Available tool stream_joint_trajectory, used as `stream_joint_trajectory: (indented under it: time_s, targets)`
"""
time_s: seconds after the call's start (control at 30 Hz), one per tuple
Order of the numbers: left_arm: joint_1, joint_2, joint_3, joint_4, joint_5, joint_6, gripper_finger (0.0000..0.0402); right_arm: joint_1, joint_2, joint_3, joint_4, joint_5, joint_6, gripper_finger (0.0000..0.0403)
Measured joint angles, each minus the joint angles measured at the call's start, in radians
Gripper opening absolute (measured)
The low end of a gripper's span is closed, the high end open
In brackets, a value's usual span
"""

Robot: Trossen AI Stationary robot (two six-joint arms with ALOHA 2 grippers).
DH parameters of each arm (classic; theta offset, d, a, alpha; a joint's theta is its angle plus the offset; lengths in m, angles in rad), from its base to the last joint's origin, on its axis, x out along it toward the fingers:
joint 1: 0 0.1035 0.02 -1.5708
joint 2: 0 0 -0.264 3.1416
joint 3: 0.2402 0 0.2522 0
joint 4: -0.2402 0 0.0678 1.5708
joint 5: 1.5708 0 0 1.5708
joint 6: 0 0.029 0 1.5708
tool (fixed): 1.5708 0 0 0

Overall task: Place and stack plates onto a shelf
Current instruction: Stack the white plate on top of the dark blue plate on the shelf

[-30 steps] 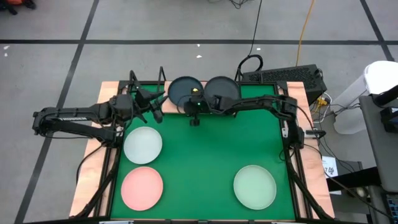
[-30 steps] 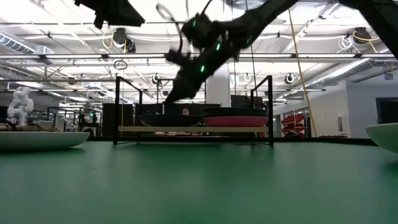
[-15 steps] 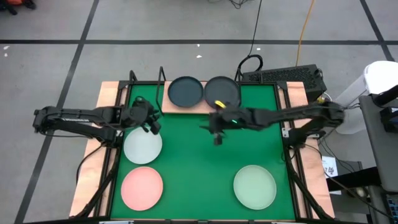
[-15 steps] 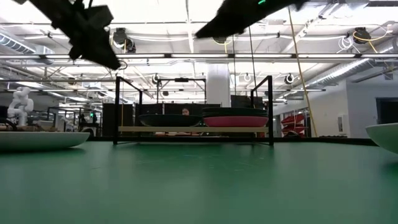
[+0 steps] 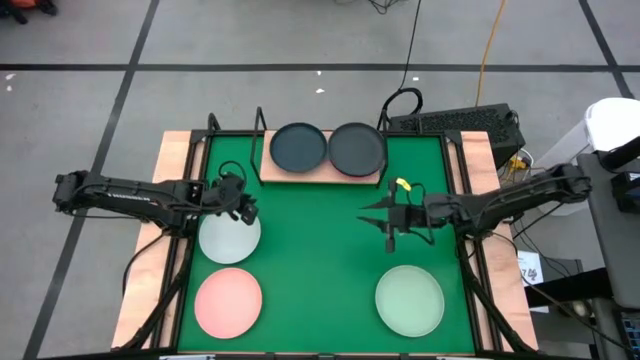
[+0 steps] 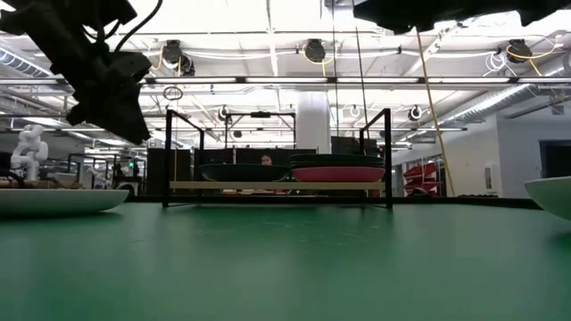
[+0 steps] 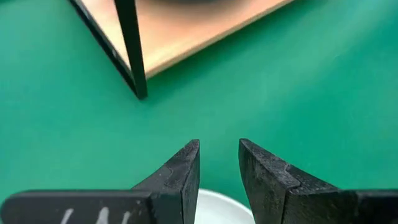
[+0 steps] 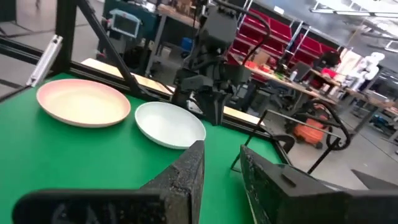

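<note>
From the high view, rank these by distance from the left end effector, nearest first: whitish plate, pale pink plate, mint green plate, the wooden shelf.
1. Whitish round plate: just below the left end effector, on the mat's left.
2. Light wood shelf on a black frame: far edge, centre.
3. Pale pink round plate: near left corner. Shelf and pink plate are close to call.
4. Mint green round plate: near right, clearly farthest.

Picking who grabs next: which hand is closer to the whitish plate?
Left. The left hand hovers at the whitish plate's far rim; the right hand is well across the mat, over open mat beyond the mint plate.
</note>
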Motion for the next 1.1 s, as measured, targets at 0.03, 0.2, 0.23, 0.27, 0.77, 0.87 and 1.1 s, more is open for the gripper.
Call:
stream_joint_trajectory:
  time_s: [0.03,0.2,0.23,0.27,0.77,0.87,1.1]
  targets:
    - [0.0,0.0,0.0,-0.008,0.012,-0.01,0.0115,0.004,-0.01,-0.009,0.0,0.0,0.0,0.0089]
    - [-0.002,0.016,0.0,-0.026,0.092,-0.076,0.0115,0.01,-0.025,-0.036,0.0,0.001,0.023,0.0089]
    - [-0.005,0.026,0.0,-0.033,0.112,-0.09,0.0115,0.01,-0.025,-0.037,-0.001,0.002,0.025,0.0089]
    - [-0.013,0.038,0.0,-0.041,0.123,-0.104,0.0115,0.01,-0.025,-0.037,-0.005,0.002,0.025,0.0089]
    - [-0.218,0.435,0.234,-0.208,0.188,-0.363,0.0115,0.01,-0.025,-0.038,-0.031,-0.001,0.03,0.0089]
    - [-0.234,0.532,0.314,-0.3,0.203,-0.398,0.0115,0.01,-0.025,-0.038,-0.031,-0.001,0.039,0.0089]
    - [-0.255,0.686,0.442,-0.338,0.21,-0.405,0.0115,0.01,-0.025,-0.038,-0.05,-0.001,0.053,0.0089]
